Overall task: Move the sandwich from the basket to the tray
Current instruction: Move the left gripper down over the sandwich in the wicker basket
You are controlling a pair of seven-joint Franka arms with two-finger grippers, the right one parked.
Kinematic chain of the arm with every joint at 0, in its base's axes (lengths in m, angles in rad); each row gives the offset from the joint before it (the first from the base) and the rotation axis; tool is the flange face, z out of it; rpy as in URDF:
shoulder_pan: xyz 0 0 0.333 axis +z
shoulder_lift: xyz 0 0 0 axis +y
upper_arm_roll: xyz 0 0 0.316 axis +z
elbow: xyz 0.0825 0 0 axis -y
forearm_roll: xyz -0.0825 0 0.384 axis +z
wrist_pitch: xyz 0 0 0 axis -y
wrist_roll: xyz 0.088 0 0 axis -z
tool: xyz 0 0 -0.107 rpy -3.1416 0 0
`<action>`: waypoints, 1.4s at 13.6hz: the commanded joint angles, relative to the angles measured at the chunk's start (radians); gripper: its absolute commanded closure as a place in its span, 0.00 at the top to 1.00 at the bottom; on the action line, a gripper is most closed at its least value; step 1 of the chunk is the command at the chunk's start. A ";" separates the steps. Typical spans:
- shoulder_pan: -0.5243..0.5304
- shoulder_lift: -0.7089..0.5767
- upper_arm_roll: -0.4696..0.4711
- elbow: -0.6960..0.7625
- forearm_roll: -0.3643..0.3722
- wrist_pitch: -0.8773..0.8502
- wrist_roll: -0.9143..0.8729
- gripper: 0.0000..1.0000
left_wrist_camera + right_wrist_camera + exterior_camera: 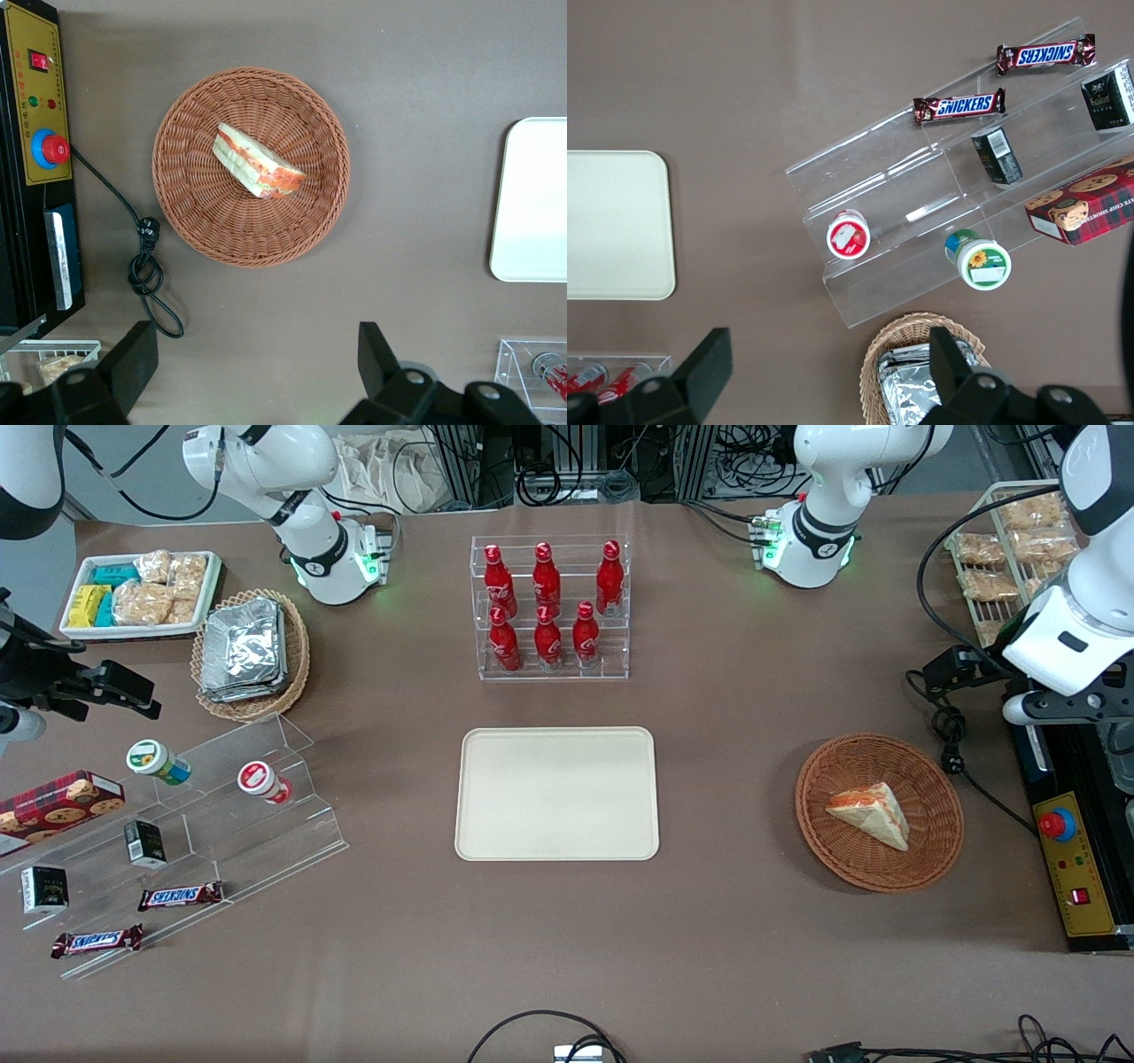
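The sandwich (873,815) (257,164), a pale bread wedge with orange-red and green filling, lies in the round reddish-brown wicker basket (815,815) (190,221) toward the working arm's end of the table. The cream-beige tray (558,793) (536,204) lies bare at the table's middle. My gripper (257,350) (1085,708) hangs high above the table, farther from the front camera than the basket and apart from it. It is open, with only table surface between its black fingers (133,350).
A black control box with a red button (1067,859) and a looped cable (952,753) lie beside the basket. A clear rack of red bottles (549,607) stands farther back than the tray. Clear steps holding snacks (195,824) are toward the parked arm's end.
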 commanded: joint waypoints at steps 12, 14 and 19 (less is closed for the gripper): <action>-0.002 0.052 0.042 -0.203 0.007 0.255 -0.370 1.00; -0.002 0.078 0.055 -0.272 0.008 0.344 -0.472 1.00; -0.002 0.219 0.058 -0.382 0.079 0.593 -0.799 1.00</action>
